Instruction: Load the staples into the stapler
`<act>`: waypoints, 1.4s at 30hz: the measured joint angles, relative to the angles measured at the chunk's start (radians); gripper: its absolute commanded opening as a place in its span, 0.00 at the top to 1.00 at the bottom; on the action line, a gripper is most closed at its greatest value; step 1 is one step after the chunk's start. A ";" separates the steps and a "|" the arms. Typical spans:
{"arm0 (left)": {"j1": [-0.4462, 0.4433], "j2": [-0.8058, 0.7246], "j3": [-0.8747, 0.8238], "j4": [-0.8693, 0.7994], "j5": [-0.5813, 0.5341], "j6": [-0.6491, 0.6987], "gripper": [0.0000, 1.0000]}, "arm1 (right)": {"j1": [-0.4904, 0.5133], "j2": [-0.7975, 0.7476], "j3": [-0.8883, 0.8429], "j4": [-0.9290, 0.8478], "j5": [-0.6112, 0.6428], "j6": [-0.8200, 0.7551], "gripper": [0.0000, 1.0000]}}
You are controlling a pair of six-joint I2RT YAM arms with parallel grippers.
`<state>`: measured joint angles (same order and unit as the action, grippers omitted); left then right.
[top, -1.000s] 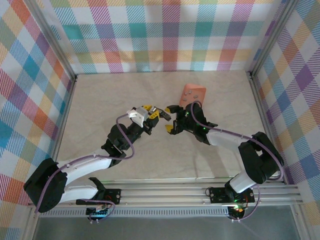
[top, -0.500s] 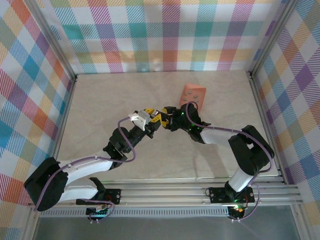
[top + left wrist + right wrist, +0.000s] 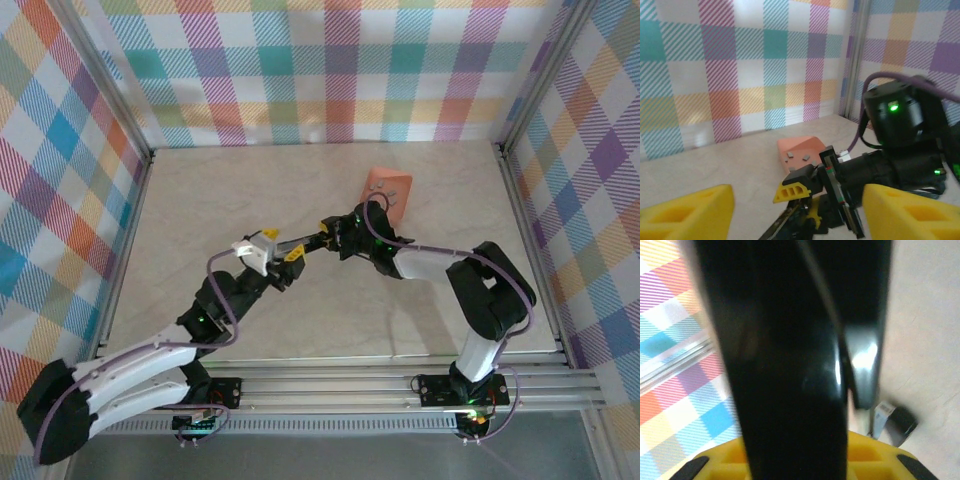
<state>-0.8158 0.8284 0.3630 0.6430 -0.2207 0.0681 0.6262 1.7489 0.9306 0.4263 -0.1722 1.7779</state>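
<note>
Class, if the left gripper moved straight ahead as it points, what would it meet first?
Most likely the stapler held by the right gripper. It lies straight ahead of the open left gripper, though depth is unclear.

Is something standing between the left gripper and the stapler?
Nothing visible does. The left gripper faces the stapler with its jaws open, and the stapler's near end reaches between them. The right gripper holds its far end.

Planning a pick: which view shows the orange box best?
Top external: the orange box lies almost whole on the table beyond the right gripper. Left wrist shows its top, partly behind that gripper.
</note>
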 measured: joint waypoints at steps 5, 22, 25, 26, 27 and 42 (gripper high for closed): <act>0.000 -0.216 -0.019 -0.203 -0.076 -0.054 0.23 | -0.018 0.032 0.079 -0.158 -0.024 -0.240 0.90; 0.006 -0.030 0.031 -0.570 0.008 -0.369 0.10 | -0.013 0.025 0.178 -0.270 -0.225 -0.835 0.89; 0.018 0.029 0.063 -0.568 0.033 -0.421 0.10 | -0.007 0.002 0.178 -0.259 -0.253 -0.868 0.89; 0.023 0.048 0.074 -0.562 0.044 -0.437 0.10 | -0.004 -0.005 0.178 -0.254 -0.261 -0.877 0.89; 0.028 0.067 0.086 -0.555 0.056 -0.455 0.11 | -0.002 -0.013 0.178 -0.248 -0.270 -0.883 0.89; 0.066 0.265 0.199 -0.450 0.169 -0.581 0.34 | 0.023 -0.068 0.177 -0.241 -0.312 -0.957 0.89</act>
<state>-0.7498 1.0931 0.5617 0.1932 -0.0521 -0.5129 0.6495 1.6814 1.1080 0.1852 -0.4847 0.8207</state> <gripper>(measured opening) 0.663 0.219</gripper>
